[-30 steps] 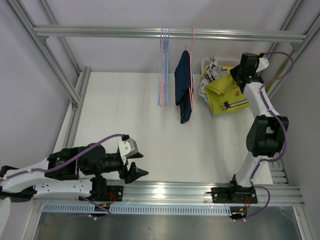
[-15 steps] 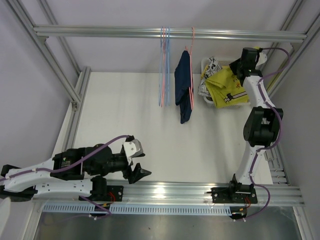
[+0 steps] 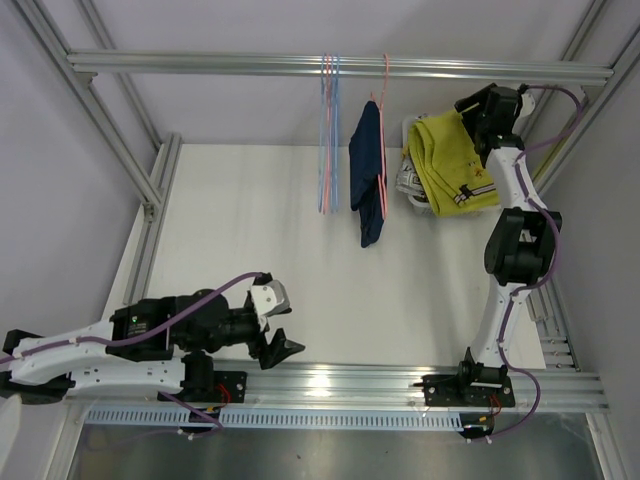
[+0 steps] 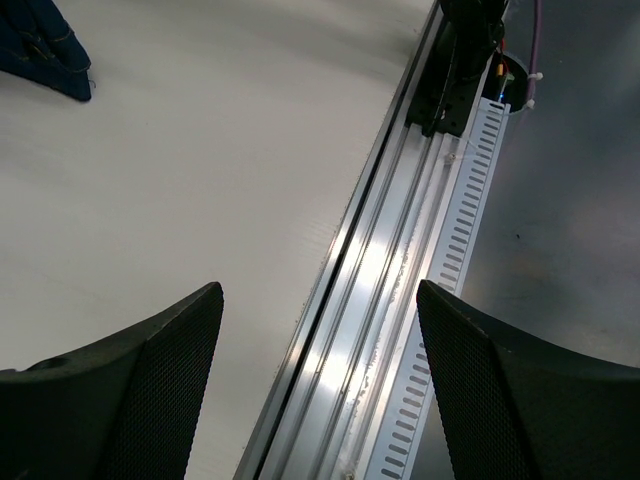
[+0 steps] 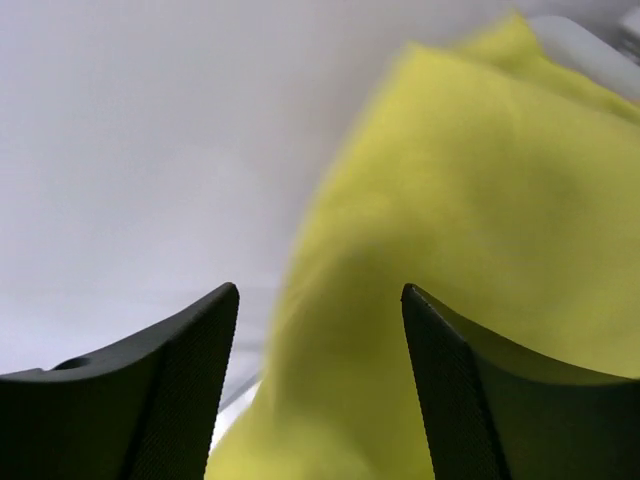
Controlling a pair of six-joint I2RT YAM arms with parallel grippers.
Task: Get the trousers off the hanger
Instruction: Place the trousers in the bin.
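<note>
Dark navy trousers (image 3: pixel 368 172) hang folded over a pink hanger (image 3: pixel 385 75) on the overhead rail; their lower tip shows in the left wrist view (image 4: pixel 40 45). Bright yellow trousers (image 3: pixel 452 165) lie on a pile at the back right, over a black-and-white print garment (image 3: pixel 408 182). My right gripper (image 3: pixel 466 110) hovers just above the yellow cloth's far edge, jaws open, with the yellow trousers (image 5: pixel 480 200) blurred below and between them (image 5: pixel 320 290). My left gripper (image 3: pixel 288 330) is open and empty over the near rail (image 4: pixel 318 290).
Several bare hangers, blue and pink (image 3: pixel 328 140), hang left of the navy trousers. An aluminium frame surrounds the white table (image 3: pixel 250 230); its front rail (image 4: pixel 370 300) and a slotted cable duct (image 4: pixel 450 270) lie under the left gripper.
My right gripper has opened and let go of the yellow trousers, after carrying them back onto the pile. The left gripper has spread a little wider and crept right.
</note>
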